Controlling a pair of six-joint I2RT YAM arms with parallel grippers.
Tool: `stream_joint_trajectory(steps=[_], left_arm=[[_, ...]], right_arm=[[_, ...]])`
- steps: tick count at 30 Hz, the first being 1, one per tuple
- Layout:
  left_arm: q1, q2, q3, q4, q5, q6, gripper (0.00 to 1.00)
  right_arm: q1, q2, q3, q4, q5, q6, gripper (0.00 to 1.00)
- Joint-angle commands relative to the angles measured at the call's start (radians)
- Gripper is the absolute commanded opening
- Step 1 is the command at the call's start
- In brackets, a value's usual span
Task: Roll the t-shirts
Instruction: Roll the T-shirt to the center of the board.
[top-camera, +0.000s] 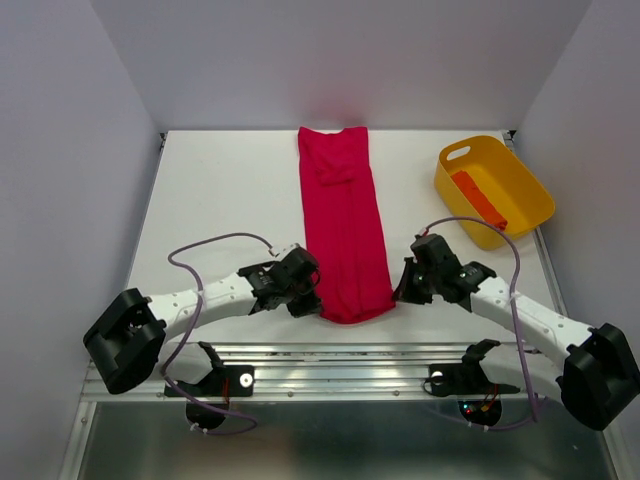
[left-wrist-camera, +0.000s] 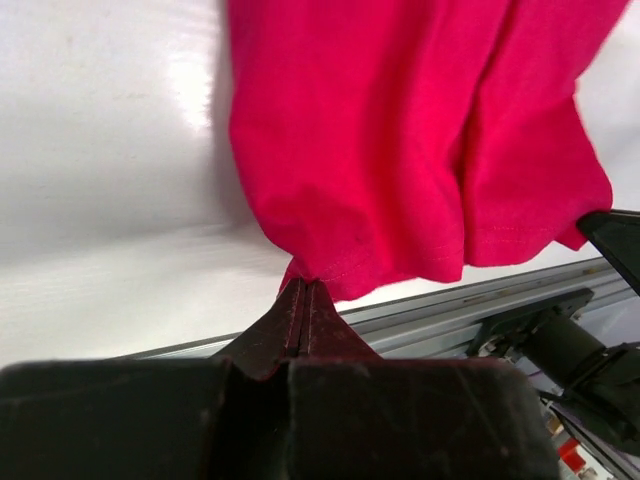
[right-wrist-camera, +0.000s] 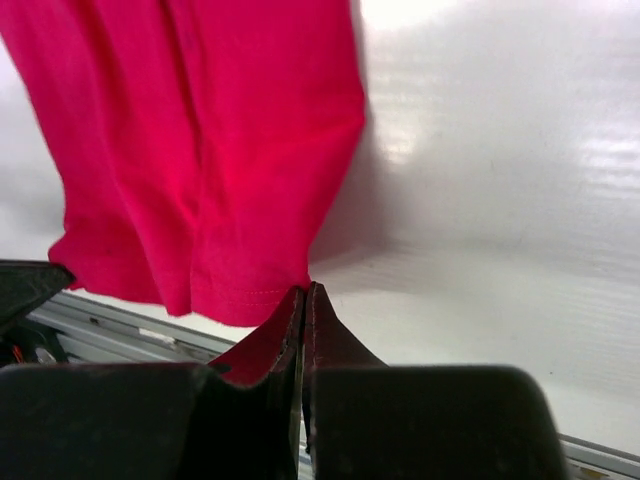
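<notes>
Crimson t-shirt (top-camera: 343, 230): long folded strip mid-table (top-camera: 220, 190), hem nearest.
Left gripper (left-wrist-camera: 305, 290): closed, pinching the left hem corner.
Right gripper (right-wrist-camera: 303, 292): closed on the right corner.
Handling: light, limp; hold corners, roll evenly.
Yellow tub (top-camera: 520, 170): holds orange-red roll (top-camera: 480, 200).

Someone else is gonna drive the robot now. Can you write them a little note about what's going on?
Left gripper: shut on the near left hem corner of the crimson t-shirt.
Right gripper: shut at the near right hem corner, seemingly pinching it.
Crimson t-shirt: folded into a long strip, lying on the table, not rolled yet.
Orange-red t-shirt: already rolled, lying in the yellow tub.
Left to do: roll the crimson one, probably starting from the near hem.
</notes>
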Motion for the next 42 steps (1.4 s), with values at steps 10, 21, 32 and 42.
stream_joint_trajectory(steps=[10,21,32,42], left_arm=[[0.073,0.009,0.131,-0.003,-0.116,0.055,0.00],[0.171,0.138,0.218,0.059,-0.118,0.140,0.00],[0.207,0.221,0.241,0.078,-0.112,0.170,0.00],[0.248,0.213,0.266,0.039,-0.173,0.194,0.65]], right_arm=[[0.010,0.097,0.190,-0.003,0.233,-0.054,0.01],[0.010,0.267,0.265,0.105,0.276,-0.092,0.01],[-0.009,0.376,0.323,0.163,0.292,-0.123,0.01],[-0.018,0.353,0.358,0.171,0.310,-0.143,0.55]])
